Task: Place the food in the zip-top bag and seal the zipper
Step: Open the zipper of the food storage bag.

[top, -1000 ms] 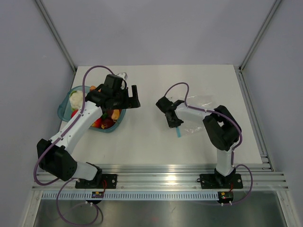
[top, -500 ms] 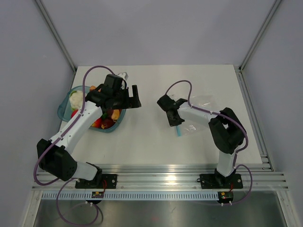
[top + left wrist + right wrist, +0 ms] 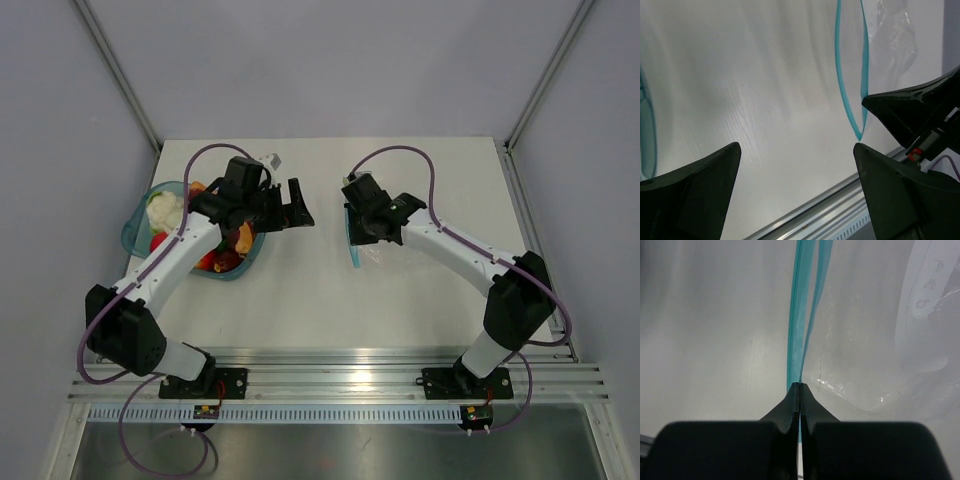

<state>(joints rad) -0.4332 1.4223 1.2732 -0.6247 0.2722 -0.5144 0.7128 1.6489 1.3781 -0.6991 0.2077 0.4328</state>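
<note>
1. A teal translucent bowl (image 3: pixel 128 232) sits at the left side of the white table (image 3: pixel 300 300). The food (image 3: pixel 225 262) lies in it: a red piece, an orange one and a white one show past the left arm, which crosses over the bowl.
2. The left gripper (image 3: pixel 298 205) hovers just right of the bowl, above bare table, pointing toward the bag. Its jaws stand wide apart and hold nothing. In the left wrist view its two dark fingers (image 3: pixel 695 185) frame tabletop and the end of the teal zipper strip, with a sliver of the bowl's rim at the far left edge.
3. The zipper (image 3: pixel 351 240) runs as a narrow teal strip near the middle of the table, between the two grippers. In the left wrist view its two halves are parted along most of their length and meet at the near end.
4. The right gripper (image 3: pixel 358 228) is up off the table at the zipper with its jaws pressed together. In the right wrist view the fingertips (image 3: pixel 792 395) pinch one teal half of the strip, and the other half runs free just beside it.
5. The zip-top bag (image 3: pixel 865 340) spreads to the right of the zipper, clear and wrinkled, partly under the right arm, its zipper edge lifted off the table. No food shows inside it.
</note>
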